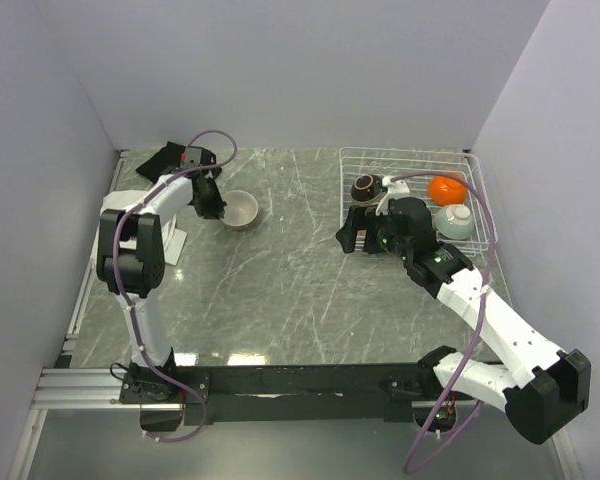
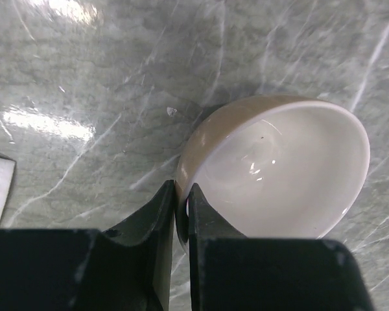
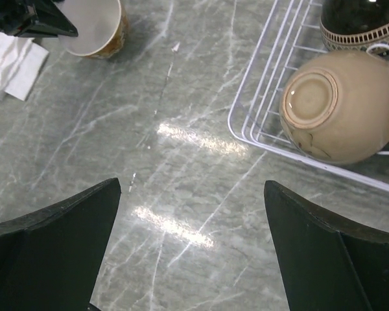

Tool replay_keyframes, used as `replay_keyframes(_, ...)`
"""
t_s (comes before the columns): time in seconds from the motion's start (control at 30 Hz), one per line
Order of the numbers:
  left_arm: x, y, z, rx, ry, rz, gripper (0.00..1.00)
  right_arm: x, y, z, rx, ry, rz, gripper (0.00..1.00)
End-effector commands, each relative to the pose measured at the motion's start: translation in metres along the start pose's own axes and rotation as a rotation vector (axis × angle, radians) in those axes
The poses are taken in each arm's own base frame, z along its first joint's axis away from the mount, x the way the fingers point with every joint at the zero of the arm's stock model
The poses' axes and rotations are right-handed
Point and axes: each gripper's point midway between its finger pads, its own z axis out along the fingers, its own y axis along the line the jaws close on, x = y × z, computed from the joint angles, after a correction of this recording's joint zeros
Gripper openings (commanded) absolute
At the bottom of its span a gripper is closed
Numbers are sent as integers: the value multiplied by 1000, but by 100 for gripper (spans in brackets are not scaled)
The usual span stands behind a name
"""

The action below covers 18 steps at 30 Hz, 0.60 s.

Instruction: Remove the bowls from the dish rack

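Note:
A tan bowl [image 1: 242,210] with a white inside stands on the marble table at the back left. My left gripper [image 1: 212,200] is shut on its near rim, one finger inside and one outside; the left wrist view shows the bowl [image 2: 279,175] pinched between the fingers [image 2: 157,220]. The white wire dish rack [image 1: 405,152] is at the back right and holds a dark bowl [image 1: 367,187], an orange bowl [image 1: 447,188] and a pale bowl [image 1: 453,221]. My right gripper [image 1: 360,238] hangs open over bare table just left of the rack [image 3: 324,167]. An upturned beige bowl [image 3: 340,107] lies in the rack's near corner.
A black cloth [image 1: 165,158] lies in the back left corner and a folded white cloth [image 1: 175,240] beside the left arm. Walls close the table at the left, back and right. Marble stretches between the tan bowl and the rack.

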Motion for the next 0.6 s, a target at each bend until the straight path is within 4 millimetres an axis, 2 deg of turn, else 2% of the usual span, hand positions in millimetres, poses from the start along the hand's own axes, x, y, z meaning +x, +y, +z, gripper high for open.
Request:
replay_keyframes(0.0,-14,-23,-10,86,0,15,1,1,-9,-4,37,-13,-5,100)
replay_keyframes(0.03,-12,-21,-8,84,8,18,1,1,-10,-4,41,-9,-6,100)
replay_keyframes(0.13,-13,-21,-11,84,-2,26,12,0,-12,-1,51,-1,-17,100)
replay_keyframes(0.17,-14,-20,-13,82,-5,25,25,-2,-13,-1,56,-3,-17,100)
replay_keyframes(0.23,-16,-18,-19,79,-19,36,37,-5,-12,2,60,4,-24,100)
replay_keyframes(0.27,-17,-18,-22,81,-27,39,51,-8,-13,3,64,3,-24,100)
replay_keyframes(0.4,-15,-11,-36,65,-63,60,79,-28,-15,3,76,-29,-15,100)
replay_keyframes(0.43,-19,-10,-47,65,-89,67,88,-29,-16,4,79,-29,-15,100)
replay_keyframes(0.5,-16,-5,-55,57,-101,82,95,-40,-19,2,89,-48,-5,100)
replay_keyframes(0.57,-19,-6,-74,77,-140,91,99,-45,-31,2,123,-51,12,100)
